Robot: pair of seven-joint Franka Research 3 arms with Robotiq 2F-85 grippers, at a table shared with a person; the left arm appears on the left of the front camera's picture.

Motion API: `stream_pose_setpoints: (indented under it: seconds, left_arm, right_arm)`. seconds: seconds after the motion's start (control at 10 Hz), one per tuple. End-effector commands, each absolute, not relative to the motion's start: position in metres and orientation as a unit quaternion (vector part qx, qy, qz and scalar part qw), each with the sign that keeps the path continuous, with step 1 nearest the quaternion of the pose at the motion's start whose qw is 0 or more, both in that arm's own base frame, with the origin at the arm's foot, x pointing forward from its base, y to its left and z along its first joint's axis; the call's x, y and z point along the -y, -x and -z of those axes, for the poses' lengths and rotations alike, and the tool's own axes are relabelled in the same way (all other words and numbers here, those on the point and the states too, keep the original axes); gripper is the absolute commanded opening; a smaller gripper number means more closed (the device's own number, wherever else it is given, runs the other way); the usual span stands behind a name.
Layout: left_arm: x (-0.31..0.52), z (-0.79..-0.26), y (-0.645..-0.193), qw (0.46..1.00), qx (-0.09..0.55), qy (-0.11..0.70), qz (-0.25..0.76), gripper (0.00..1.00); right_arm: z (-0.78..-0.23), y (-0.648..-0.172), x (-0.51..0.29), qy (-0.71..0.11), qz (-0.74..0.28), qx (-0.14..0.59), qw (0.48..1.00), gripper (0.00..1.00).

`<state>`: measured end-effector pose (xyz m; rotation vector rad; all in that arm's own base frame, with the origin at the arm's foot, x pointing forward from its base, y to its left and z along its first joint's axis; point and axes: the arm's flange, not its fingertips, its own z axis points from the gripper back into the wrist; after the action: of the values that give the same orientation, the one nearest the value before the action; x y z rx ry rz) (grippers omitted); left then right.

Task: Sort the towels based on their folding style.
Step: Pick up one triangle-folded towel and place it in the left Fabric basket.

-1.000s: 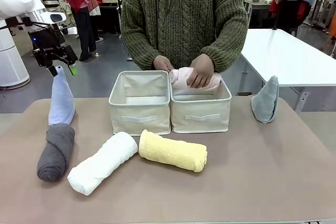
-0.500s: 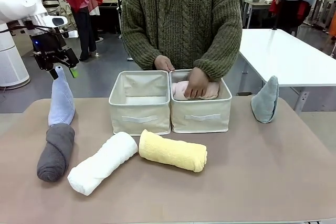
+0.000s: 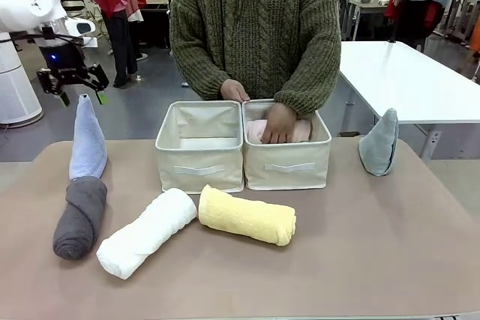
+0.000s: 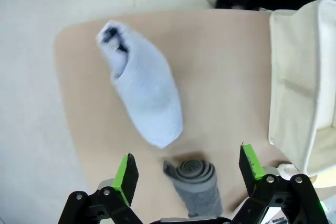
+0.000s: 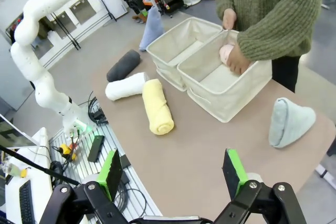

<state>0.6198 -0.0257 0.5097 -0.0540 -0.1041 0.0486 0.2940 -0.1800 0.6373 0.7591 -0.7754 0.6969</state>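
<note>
My left gripper [image 3: 81, 97] hangs open just above the tip of the upright light blue cone towel [image 3: 88, 142], with nothing in it. From the left wrist, that cone [image 4: 145, 96] and the dark grey roll [image 4: 197, 181] lie below my open left gripper [image 4: 186, 153]. On the table lie the dark grey roll [image 3: 79, 216], the white roll [image 3: 145, 233] and the pale yellow roll [image 3: 247, 216]. A person's hand [image 3: 279, 121] presses the pink towel [image 3: 259, 130] into the right bin [image 3: 287, 165]. A grey-blue cone towel [image 3: 379, 143] stands at far right. My right gripper [image 5: 172, 167] is open, high over the table.
The left bin [image 3: 199, 157] stands open beside the right one, with nothing showing in it. The person stands right behind both bins. A white table [image 3: 405, 80] is at the back right. Bare tabletop lies along the near edge and at the right front.
The person's hand has pushed the pink towel down into the right bin. My left gripper has shifted slightly over the blue cone's tip.
</note>
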Motion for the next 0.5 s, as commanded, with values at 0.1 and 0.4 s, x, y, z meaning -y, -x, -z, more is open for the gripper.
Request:
stream_pose_setpoints:
  seconds: [0.1, 0.4]
  left_arm:
    - [0.027, -0.523, -0.589, 0.994, 0.055, -0.051, -0.073, 1.00]
    - [0.023, -0.502, -0.624, 0.992, 0.092, -0.065, -0.057, 1.00]
  right_arm:
    - [-0.637, -0.295, 0.181, -0.360, -0.331, 0.370, 0.790, 1.00]
    - [-0.637, -0.295, 0.181, -0.360, -0.331, 0.370, 0.790, 1.00]
